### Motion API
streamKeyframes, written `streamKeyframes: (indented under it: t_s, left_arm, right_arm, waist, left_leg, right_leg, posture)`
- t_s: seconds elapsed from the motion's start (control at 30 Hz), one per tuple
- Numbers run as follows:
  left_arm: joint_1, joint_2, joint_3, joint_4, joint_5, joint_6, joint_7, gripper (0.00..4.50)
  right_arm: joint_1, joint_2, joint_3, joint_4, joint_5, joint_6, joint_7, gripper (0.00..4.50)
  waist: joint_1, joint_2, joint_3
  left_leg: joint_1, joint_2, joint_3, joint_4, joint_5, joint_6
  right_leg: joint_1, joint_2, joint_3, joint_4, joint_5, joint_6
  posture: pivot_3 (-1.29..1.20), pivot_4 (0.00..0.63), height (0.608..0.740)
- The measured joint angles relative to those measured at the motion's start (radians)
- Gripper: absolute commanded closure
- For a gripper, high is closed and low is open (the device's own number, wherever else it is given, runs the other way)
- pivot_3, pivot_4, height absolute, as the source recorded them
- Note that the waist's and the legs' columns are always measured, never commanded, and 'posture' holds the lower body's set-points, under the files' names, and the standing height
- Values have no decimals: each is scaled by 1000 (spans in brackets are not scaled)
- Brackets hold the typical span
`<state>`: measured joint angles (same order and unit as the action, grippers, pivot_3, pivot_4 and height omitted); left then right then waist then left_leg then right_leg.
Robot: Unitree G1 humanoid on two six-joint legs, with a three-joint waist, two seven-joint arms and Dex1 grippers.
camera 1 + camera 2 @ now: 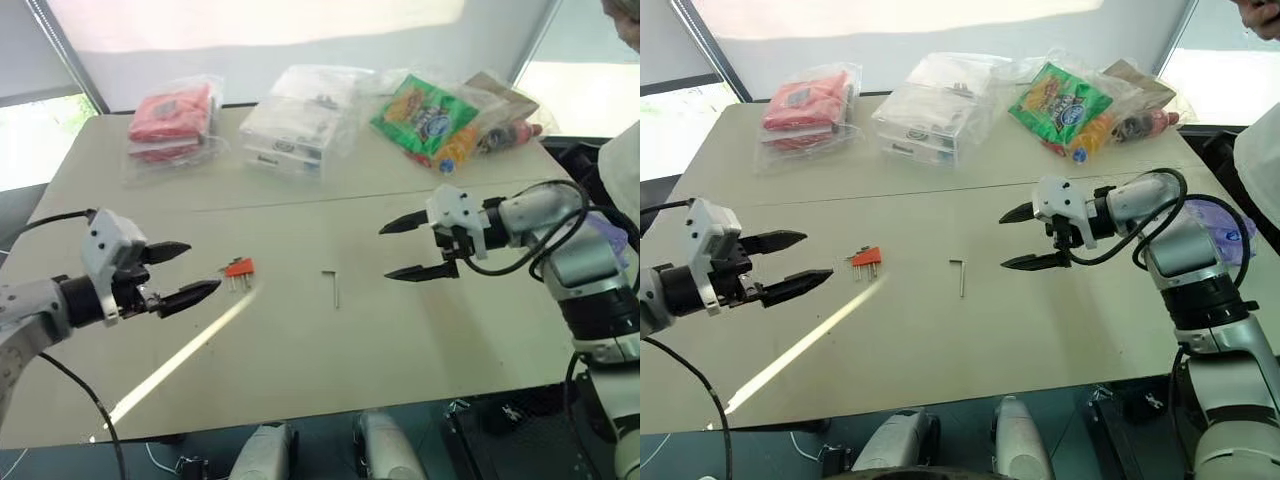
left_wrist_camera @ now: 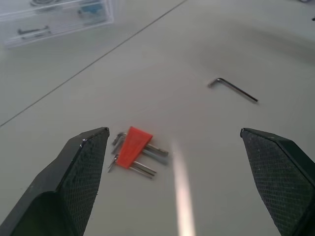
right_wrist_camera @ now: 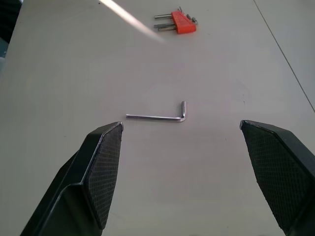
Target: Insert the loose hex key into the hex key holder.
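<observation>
**Both grippers spread wide, hex key and holder lying free on the table**

Here we are over the pale table [image 1: 400, 340], and both arms hang above it with nothing in their grasp. The left gripper [image 1: 180, 272] hovers at the left side, its two black fingers spread wide apart, pointing toward the middle of the table. Just beyond its fingertips lies the hex key holder [image 1: 239, 268], the small red-orange block flat on the surface, short metal keys poking out of it. A bright streak of light runs across the table close beside it.

Over to the right, the right gripper [image 1: 412, 248] points inward as well, fingers spread wide, empty. Between the two grippers, the loose hex key [image 1: 333, 287] lies flat on the table, its short bent end at the far side, apart from the holder and touching neither gripper.

Along the far edge sit a red packet [image 1: 172, 115] in clear plastic, a clear plastic box [image 1: 290, 135] and a green snack bag [image 1: 425, 115].
</observation>
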<state>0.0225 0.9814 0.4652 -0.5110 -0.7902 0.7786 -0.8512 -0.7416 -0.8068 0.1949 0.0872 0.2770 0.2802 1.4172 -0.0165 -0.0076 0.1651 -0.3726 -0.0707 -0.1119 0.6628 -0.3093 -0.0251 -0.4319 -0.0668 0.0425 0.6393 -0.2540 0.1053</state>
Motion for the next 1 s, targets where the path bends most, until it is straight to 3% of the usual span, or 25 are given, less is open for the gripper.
streamKeyframes:
  t_s: [0.77,1.0]
  left_arm:
    - [-70,-3,0,6,-65,38,38,32]
    - [-53,-6,0,0,-32,18,53,32]
  right_arm:
    - [-47,78,4,5,-5,-4,-37,563]
    - [-47,188,2,70,-37,-68,-126,563]
  waist:
    - [3,0,0]
    - [1,1,1]
  left_leg:
    - [-2,0,0,0,0,-1]
    - [-2,0,1,0,2,-3]
  right_leg:
    - [-2,-1,1,0,0,0]
    - [-3,-1,1,1,0,0]
  posture:
    - [0,150,740]
    - [0,150,740]
